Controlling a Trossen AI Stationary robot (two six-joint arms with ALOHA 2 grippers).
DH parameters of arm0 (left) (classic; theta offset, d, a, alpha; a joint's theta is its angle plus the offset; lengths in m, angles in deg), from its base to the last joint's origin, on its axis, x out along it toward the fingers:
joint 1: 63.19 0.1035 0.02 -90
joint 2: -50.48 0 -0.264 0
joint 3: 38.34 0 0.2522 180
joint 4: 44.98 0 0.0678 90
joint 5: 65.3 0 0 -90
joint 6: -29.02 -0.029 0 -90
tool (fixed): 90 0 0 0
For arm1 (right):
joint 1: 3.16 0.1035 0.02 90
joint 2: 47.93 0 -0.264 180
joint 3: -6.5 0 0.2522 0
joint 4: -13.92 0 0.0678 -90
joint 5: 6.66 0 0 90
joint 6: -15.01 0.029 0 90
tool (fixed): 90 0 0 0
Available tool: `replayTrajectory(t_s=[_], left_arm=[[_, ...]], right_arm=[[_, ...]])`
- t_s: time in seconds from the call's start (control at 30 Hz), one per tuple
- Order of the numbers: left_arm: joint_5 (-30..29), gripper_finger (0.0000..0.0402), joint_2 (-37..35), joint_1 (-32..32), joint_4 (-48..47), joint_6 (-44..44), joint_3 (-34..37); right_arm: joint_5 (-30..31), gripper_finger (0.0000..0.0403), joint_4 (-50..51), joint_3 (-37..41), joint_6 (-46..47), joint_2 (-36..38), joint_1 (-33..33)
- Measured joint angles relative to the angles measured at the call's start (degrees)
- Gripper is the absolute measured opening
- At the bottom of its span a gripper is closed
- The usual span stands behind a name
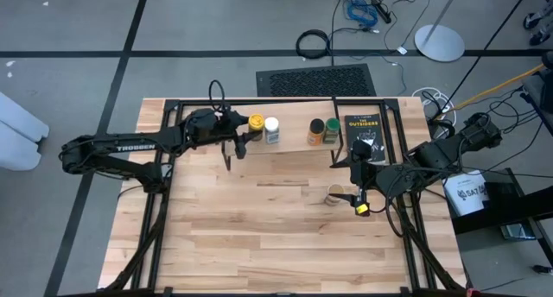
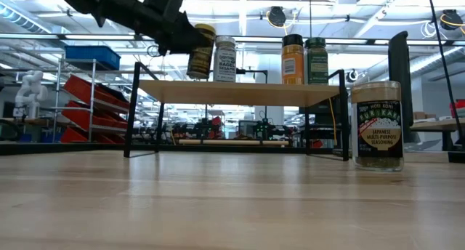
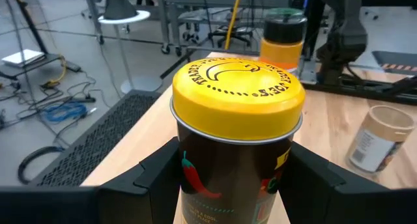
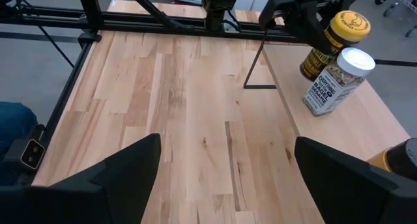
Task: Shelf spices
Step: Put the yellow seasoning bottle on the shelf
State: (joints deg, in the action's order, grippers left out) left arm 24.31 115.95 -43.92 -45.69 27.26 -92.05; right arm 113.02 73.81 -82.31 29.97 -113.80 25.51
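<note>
The shelf (image 2: 240, 92) stands at the table's far side. Upright on it are a white-lidded jar (image 2: 224, 59), a dark-lidded orange jar (image 2: 292, 59) and a green-lidded jar (image 2: 315, 61). My left gripper (image 1: 244, 124) is shut on the yellow-lidded jar (image 3: 238, 120) over the shelf's left end. The tan-lidded jar (image 1: 335, 194) stands on its base on the tabletop, right of centre. My right gripper (image 1: 356, 192) is just to its right, open and touching nothing. That jar does not show in the right wrist view. My left gripper pinches the yellow-lidded jar by its body just below the lid (image 3: 195, 178), one finger (image 3: 153, 178) on each side. The fingers come from the table's left. The jar (image 2: 200, 52) is tilted, its base at the shelf board; whether it rests there I cannot tell.
A black book with orange lettering (image 1: 363, 133) lies right of the shelf. Black frame rails (image 4: 98, 28) run along the table's edges. Bare butcher-block tabletop (image 1: 259, 236) fills the near half.
</note>
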Motion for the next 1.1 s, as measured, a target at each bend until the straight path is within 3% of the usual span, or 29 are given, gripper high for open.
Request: replayTrajectory(t_s=[0.23, 0.7, 0.97, 1.1], left_arm=[[2.93, 0.0213, 0.26, 0.24, -0.05, -0.04, 0.0], [3.32, 0.0215, 2.82, 0.64, -0.21, -0.1, 0.0], [3.6, 0.0279, 3.17, 0.64, -0.2, -0.22, 0.0], [3.6, 0.0306, 3.15, 0.61, -0.16, -0.52, 0.0]], right_arm=[[0.01, 0.0341, 0.0, 0.0, -0.15, 0.0, 0.0], [0.03, 0.0341, 0.0, 0.0, -0.09, 0.0, 0.0], [-0.06, 0.0341, 0.0, 0.02, 0.32, -0.02, 0.0], [-3.28, 0.0341, 0.25, 0.02, 2.92, -0.38, 0.0]])
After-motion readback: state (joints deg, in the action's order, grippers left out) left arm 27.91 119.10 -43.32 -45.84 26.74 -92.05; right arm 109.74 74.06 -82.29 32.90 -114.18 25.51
